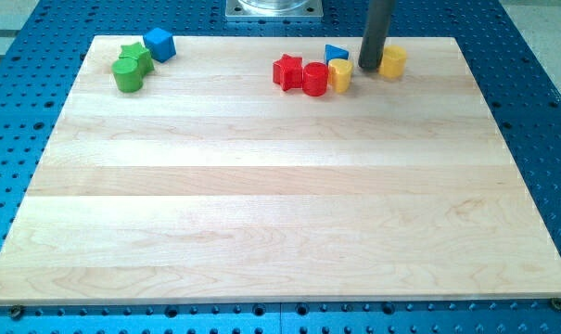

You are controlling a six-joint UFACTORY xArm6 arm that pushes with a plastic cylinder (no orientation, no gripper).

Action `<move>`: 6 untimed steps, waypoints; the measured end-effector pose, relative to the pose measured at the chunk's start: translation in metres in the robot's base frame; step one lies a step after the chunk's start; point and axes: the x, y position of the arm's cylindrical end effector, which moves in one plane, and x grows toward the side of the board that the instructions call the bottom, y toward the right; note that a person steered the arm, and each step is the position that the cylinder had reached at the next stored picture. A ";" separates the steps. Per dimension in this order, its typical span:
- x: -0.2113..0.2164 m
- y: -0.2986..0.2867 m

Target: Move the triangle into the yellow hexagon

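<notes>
Blue triangle (336, 54): small wedge, view's top, behind yellow block (339, 75) and red cylinder (315, 78). My tip (369, 66), a bare rod with no pincer, touches yellow hexagon (393, 61).

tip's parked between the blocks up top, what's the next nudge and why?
Probably swing my tip round to the view's left of the blue triangle, then push toward the view's right. It now sits between the triangle and the yellow hexagon, so it blocks the path.
</notes>
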 end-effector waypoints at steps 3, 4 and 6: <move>-0.035 -0.124; -0.010 -0.081; -0.002 -0.009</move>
